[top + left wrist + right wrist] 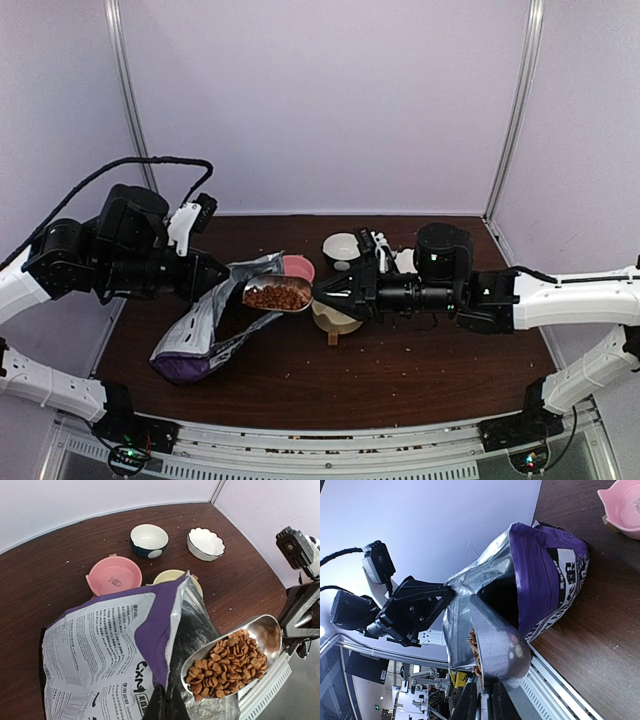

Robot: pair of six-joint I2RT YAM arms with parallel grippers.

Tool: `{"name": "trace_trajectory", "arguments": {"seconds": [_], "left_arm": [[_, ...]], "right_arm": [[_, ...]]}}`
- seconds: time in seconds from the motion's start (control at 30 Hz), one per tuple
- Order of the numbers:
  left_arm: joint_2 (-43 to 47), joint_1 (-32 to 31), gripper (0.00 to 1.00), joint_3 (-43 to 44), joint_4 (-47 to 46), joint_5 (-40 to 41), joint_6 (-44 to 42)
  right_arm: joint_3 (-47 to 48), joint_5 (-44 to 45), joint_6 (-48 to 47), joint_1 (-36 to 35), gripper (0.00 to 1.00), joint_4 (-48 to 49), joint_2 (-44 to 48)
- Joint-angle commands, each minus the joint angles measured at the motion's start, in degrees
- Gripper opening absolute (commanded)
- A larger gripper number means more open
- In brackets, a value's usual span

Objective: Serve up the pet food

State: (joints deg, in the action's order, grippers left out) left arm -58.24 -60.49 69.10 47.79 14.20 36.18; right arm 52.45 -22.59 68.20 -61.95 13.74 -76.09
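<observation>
The pet food [277, 296] is a heap of reddish-brown kibble in a silver scoop [295, 285], held level just outside the bag's mouth. It also shows in the left wrist view [230, 662] and at the scoop's edge in the right wrist view [474, 647]. My right gripper [322, 290] is shut on the scoop's handle [485, 700]. My left gripper [222, 275] is shut on the rim of the purple-and-white bag [205, 330] and holds its mouth up and open [167, 700].
A pink bowl [298, 267] stands behind the scoop, and a cream bowl [335, 320] lies under my right gripper. A navy-and-white bowl [149, 539] and a scalloped white bowl [205, 543] stand further back. Crumbs lie on the brown table [400, 370].
</observation>
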Motion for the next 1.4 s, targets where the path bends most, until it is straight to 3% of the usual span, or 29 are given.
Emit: {"name": "trace_trajectory", "arguments": {"seconds": [0.0,0.4,0.87,1.37], "left_arm": [[0.02,0.02,0.0,2.03,-11.75,0.31,0.69],[-0.83,0.19,0.0,2.5,-8.8,4.01,0.39],[0.05,1.68,0.0,2.7,-6.23,4.47,0.01],[-1.72,2.13,0.0,3.32,-5.77,3.67,-0.31]], "right_arm": [[-1.2,-2.08,3.59,0.24,0.0,6.39,2.78],[-3.33,-0.25,4.73,1.8,0.0,7.87,8.78],[-11.99,3.21,1.55,15.97,0.0,-0.64,19.62],[-18.9,3.9,-1.83,21.89,0.0,-1.14,13.77]]}}
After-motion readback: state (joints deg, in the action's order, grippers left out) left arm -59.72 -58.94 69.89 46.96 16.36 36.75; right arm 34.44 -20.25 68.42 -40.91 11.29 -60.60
